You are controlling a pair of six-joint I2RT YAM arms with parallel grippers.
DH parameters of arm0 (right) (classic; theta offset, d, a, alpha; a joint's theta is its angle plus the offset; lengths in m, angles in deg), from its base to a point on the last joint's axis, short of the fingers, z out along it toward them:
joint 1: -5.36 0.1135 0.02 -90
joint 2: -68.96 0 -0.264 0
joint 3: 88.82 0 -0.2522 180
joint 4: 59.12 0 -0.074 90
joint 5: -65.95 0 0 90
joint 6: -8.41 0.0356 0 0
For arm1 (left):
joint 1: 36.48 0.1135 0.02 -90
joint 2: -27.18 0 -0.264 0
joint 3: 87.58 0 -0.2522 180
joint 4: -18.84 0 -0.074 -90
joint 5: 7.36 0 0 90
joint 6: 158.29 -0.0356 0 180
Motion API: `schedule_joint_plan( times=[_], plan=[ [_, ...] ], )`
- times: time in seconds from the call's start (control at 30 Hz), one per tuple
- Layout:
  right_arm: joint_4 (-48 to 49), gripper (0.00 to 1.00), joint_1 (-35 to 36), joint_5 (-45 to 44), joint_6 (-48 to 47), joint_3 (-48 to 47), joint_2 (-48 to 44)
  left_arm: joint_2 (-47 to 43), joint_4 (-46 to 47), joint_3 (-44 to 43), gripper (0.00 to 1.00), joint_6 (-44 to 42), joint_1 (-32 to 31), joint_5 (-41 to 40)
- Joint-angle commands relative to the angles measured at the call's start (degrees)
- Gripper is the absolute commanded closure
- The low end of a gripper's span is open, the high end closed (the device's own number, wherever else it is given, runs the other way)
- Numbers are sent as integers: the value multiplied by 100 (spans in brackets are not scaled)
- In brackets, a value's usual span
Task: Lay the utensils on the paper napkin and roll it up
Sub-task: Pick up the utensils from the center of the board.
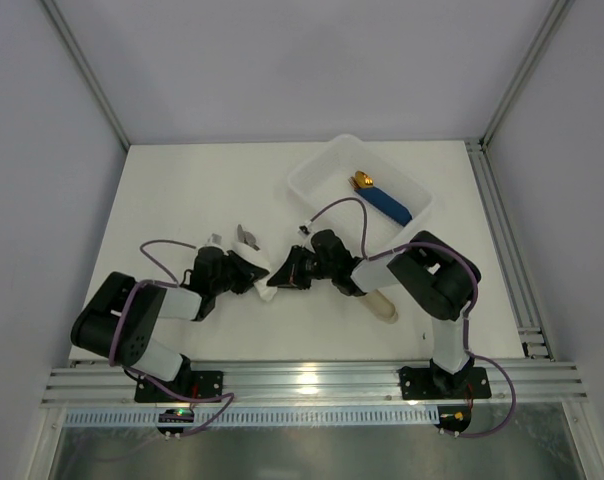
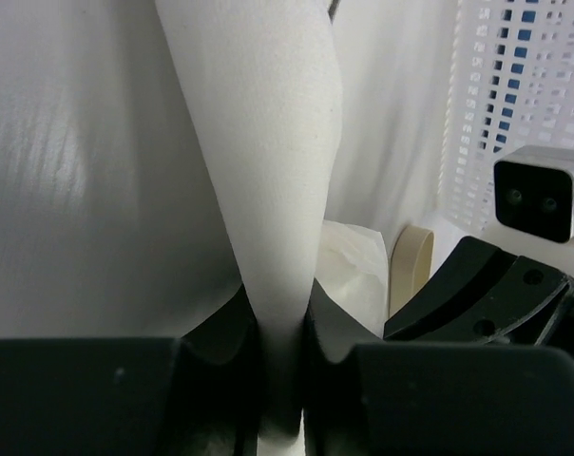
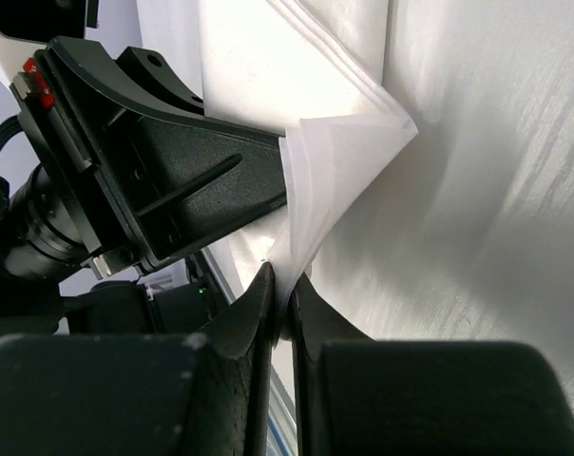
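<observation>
A: Item 1, nearest the bases?
B: 1 beige sleeve (image 1: 382, 302), flat on the table (image 1: 162, 200), at 4 o'clock from the right gripper (image 1: 282, 275).

A: Item 2?
B: 1 white napkin (image 1: 266, 291), bunched at table centre between the 2 grippers. The left gripper (image 1: 253, 272) meets it from 9 o'clock, the right from 3 o'clock.

A: State of each?
B: The left wrist view shows the left gripper (image 2: 282, 361) clamped on a tall fold of the napkin (image 2: 268, 190). The right wrist view shows the right gripper (image 3: 285, 313) pinched together on the napkin's layered corner (image 3: 339, 161).

A: Item 3?
B: Silver cutlery (image 1: 246, 237), ends showing at 12 o'clock, just beyond the left gripper. I cannot tell how much of it lies inside the napkin.

A: Farthest?
B: 1 white tray (image 1: 312, 172) at 1 o'clock, holding 1 blue-handled, gold-tipped piece (image 1: 387, 204).
</observation>
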Motion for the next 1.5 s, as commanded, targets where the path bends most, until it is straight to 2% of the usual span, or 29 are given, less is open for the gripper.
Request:
schedule_joint_plan(
  times=[0.0,0.07,0.17,0.3,0.33,0.43,0.53,0.7,0.93,1.2,1.33,1.47],
  plan=[
    [-244,91,80,-21,-420,-272,-337,84,-444,-179,89,-371,133,-221],
    [-490,88,89,-144,-613,-299,-434,-3,-470,-232,99,-459,133,-247],
    [-780,84,89,-276,-859,-299,-548,-170,-690,-320,100,-600,133,-291],
    [-1045,71,98,-390,-1141,-308,-689,-399,-831,-382,100,-837,133,-317],
    [-1107,63,98,-426,-1194,-299,-724,-434,-857,-408,100,-872,133,-317],
    [-1423,52,98,-575,-1492,-299,-908,-469,-875,-434,100,-995,133,-256],
    [-1862,46,98,-838,-1861,-307,-1172,-540,-769,-408,100,-1127,133,-133],
    [-2600,44,98,-971,-2590,-334,-1567,-969,-1006,-478,100,-1566,107,-9],
    [-3163,44,168,-936,-3215,-342,-2464,-2121,-2104,-751,100,-2261,-252,-360],
    [-3436,41,466,-505,-3470,-536,-3492,-3140,-2702,-777,100,-2569,-605,-379],
    [-3542,40,563,-663,-3523,-642,-3712,-3518,-2756,-681,100,-2560,-675,-238],
    [-3516,40,695,-384,-3400,-747,-3678,-3809,-2773,-636,100,-2490,-789,-282]
  ],
)
